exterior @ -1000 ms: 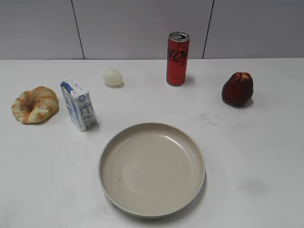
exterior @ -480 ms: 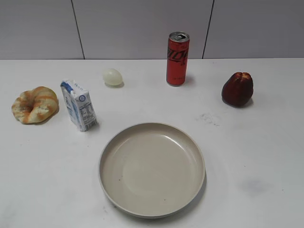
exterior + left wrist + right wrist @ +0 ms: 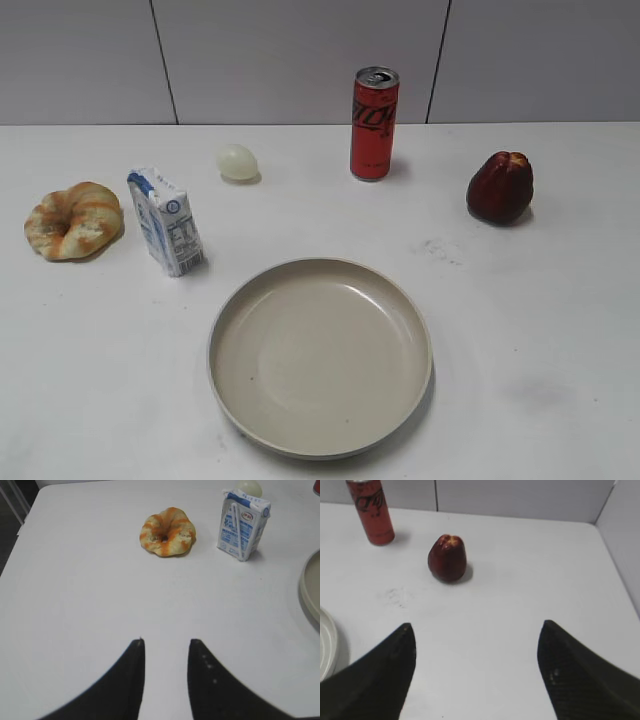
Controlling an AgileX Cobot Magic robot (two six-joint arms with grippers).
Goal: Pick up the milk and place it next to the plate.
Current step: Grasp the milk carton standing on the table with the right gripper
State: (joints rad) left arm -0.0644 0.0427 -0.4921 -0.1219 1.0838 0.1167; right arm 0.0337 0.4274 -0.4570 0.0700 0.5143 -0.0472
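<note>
The milk [image 3: 166,221], a small white carton with blue print, stands upright on the white table, left of and behind the plate [image 3: 320,355], a wide beige dish at the front centre. In the left wrist view the milk [image 3: 242,525] is far ahead at the upper right and the plate's rim [image 3: 311,592] shows at the right edge. My left gripper [image 3: 166,641] is open and empty, well short of the milk. My right gripper [image 3: 476,625] is wide open and empty over bare table. Neither gripper shows in the exterior view.
A glazed ring pastry [image 3: 73,220] lies left of the milk. A pale egg [image 3: 237,161] lies behind it. A tall red can [image 3: 374,123] stands at the back centre, and a dark red fruit [image 3: 500,187] sits at the right. The table's left edge [image 3: 15,540] shows in the left wrist view.
</note>
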